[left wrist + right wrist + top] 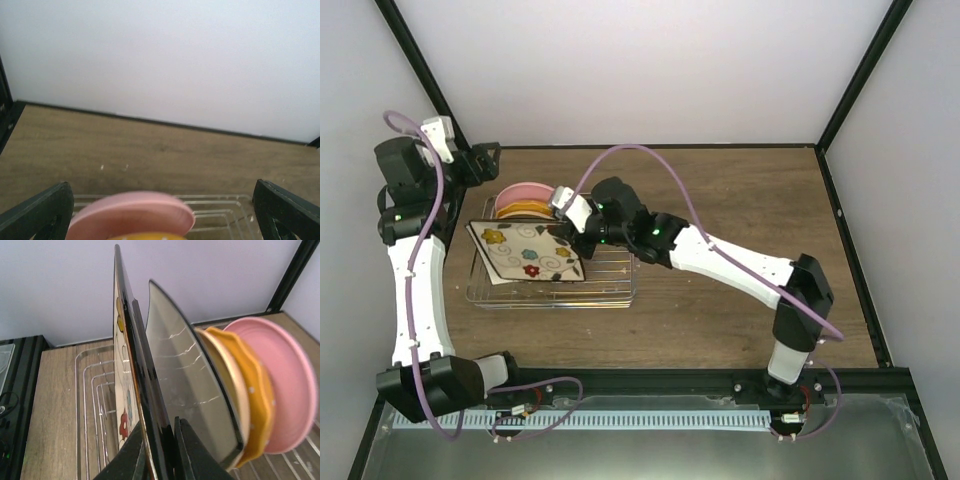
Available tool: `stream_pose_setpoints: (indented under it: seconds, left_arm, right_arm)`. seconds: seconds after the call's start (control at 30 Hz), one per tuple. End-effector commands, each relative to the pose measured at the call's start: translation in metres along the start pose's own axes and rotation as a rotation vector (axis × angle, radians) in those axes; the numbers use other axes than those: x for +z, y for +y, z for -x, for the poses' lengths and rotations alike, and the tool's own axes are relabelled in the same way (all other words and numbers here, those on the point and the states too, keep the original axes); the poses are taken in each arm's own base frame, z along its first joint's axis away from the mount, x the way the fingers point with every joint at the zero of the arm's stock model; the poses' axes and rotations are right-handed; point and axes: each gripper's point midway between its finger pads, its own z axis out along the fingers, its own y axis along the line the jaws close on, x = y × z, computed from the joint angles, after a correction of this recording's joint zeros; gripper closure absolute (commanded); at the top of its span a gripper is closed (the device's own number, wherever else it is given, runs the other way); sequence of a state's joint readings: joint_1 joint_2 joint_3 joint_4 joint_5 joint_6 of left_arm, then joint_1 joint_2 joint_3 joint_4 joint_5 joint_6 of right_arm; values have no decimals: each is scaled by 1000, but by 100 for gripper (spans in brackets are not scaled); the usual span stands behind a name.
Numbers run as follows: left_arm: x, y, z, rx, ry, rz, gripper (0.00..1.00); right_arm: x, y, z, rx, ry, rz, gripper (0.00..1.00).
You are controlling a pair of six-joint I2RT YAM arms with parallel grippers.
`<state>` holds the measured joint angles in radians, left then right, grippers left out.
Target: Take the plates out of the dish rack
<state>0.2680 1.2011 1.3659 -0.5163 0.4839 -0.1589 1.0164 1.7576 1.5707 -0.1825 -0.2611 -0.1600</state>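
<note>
The silver wire dish rack (605, 285) stands left of the table's middle. My right gripper (575, 237) is shut on the upper edge of a square cream floral plate (525, 252), which tilts over the rack with its face up. In the right wrist view its fingers (195, 455) pinch that plate (122, 390). A second square plate (190, 385), an orange dotted plate (252, 395) and a pink plate (287, 390) stand behind it. My left gripper (485, 165) is open and empty above the rack's back end, over the pink plate (130, 215).
The rack's silver wire rim (225, 200) shows under the left gripper. Black frame posts (850, 90) and white walls close in the table at the back and sides. Bare wooden table (740, 200) lies right of the rack.
</note>
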Motion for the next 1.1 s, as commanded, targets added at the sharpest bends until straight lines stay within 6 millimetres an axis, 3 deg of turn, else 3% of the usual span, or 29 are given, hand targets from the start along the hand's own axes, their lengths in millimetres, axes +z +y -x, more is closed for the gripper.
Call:
stream_pose_setpoints:
  seconds: [0.0, 0.3, 0.43, 0.53, 0.73, 0.87, 0.97, 1.07]
  left_arm:
    - [-8, -18, 36, -27, -91, -67, 0]
    - [-35, -45, 103, -19, -285, -131, 0]
    - [-54, -59, 131, -7, -395, -166, 0]
    - [-57, -64, 140, -17, -416, -190, 0]
    - [-48, -61, 130, -37, -373, -198, 0]
    - [-44, -57, 119, -47, -343, -192, 0]
    - [-43, -56, 110, -55, -323, -190, 0]
    - [-40, -53, 98, -63, -297, -180, 0]
  right_arm:
    - [-63, 0, 97, -68, -262, -50, 99]
    - [-135, -8, 133, 49, -355, -30, 99]
    - [-171, -31, 150, 91, -430, -84, 99]
    - [-195, -68, 158, 158, -488, -169, 99]
    - [-247, -173, 159, 342, -620, -375, 99]
    - [-285, -255, 123, 536, -679, -527, 99]
    - [-319, -313, 66, 728, -724, -624, 99]
    - [-343, -350, 6, 897, -742, -690, 99]
